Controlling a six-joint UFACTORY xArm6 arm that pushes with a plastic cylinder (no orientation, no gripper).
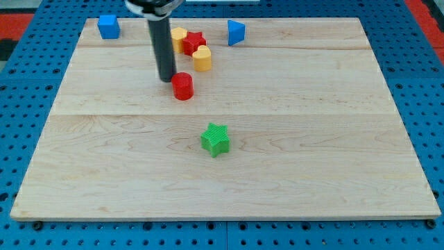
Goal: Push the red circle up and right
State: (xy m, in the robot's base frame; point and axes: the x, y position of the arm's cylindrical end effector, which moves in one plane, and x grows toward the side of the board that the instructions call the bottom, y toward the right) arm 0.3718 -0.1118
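The red circle (183,86) is a short red cylinder standing left of the board's middle, in the upper half. My tip (166,78) is the lower end of the dark rod coming down from the view's top. It stands just left of the red circle, close to or touching its upper left side.
Above and right of the red circle lie a yellow block (202,59), a red star (194,42) and another yellow block (178,36), bunched together. A blue triangle-like block (236,32) and a blue cube (108,26) sit near the top edge. A green star (216,139) lies below.
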